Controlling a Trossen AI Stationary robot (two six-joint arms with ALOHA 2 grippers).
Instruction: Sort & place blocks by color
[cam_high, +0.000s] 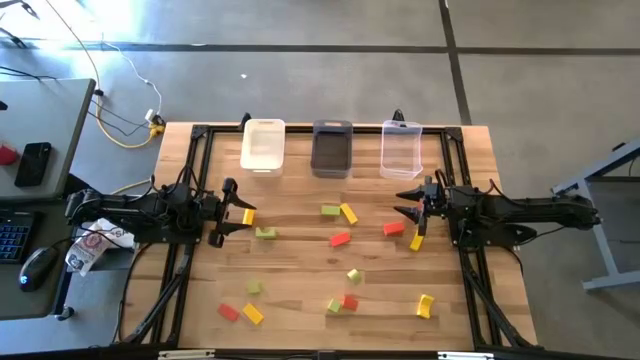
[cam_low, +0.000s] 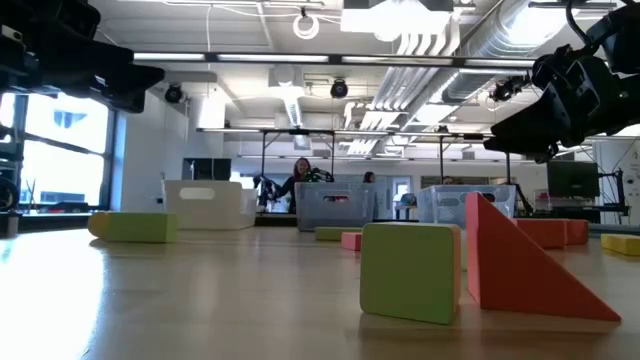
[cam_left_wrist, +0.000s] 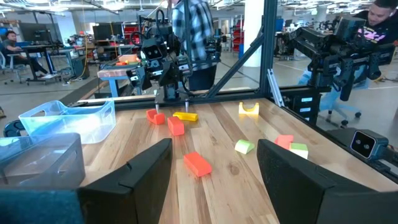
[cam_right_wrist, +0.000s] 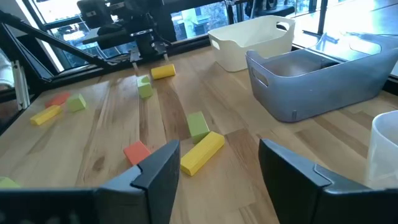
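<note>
We're in a big open workshop w/ concrete floor; a pale wooden table (cam_high: 300, 270) sits mid-frame in the high view, three bins lined along its upper edge: white plastic bin (cam_high: 263, 145), dark grey plastic bin (cam_high: 332, 148), clear plastic bin (cam_high: 401, 149). All three look empty from above.

The small red, yellow and light green blocks (cam_high: 340, 239) lie scattered across the centre and lower part of the frame, none in a bin yet, so we judge sorting hasn't started.

Left gripper (cam_high: 232, 212) is at centre-left, fingers spread and holding nothing, w/ a yellow block (cam_high: 247, 216) just beside it and a green block (cam_high: 266, 233) near. Right gripper (cam_high: 413, 202) is at centre-right, also spread and empty, w/ a red block (cam_high: 393, 228) and a yellow bar (cam_high: 416, 241) close by.

Risks, as we see them:
- blocks are tiny vs. the fingers, so an off-centre pinch could squirt one away or off the table edge;
- lower-centre pieces sit nearly touching, so a descent may knock a neighbour or grab two colours;
- both arms reaching the centre could clash.

Hard to make out: which bin takes which colour (no labels visible); in the low view a big green cube (cam_low: 412, 270) and red wedge (cam_low: 520, 262) block much of the table behind; we can't tell cube from bar for several blocks.
</note>
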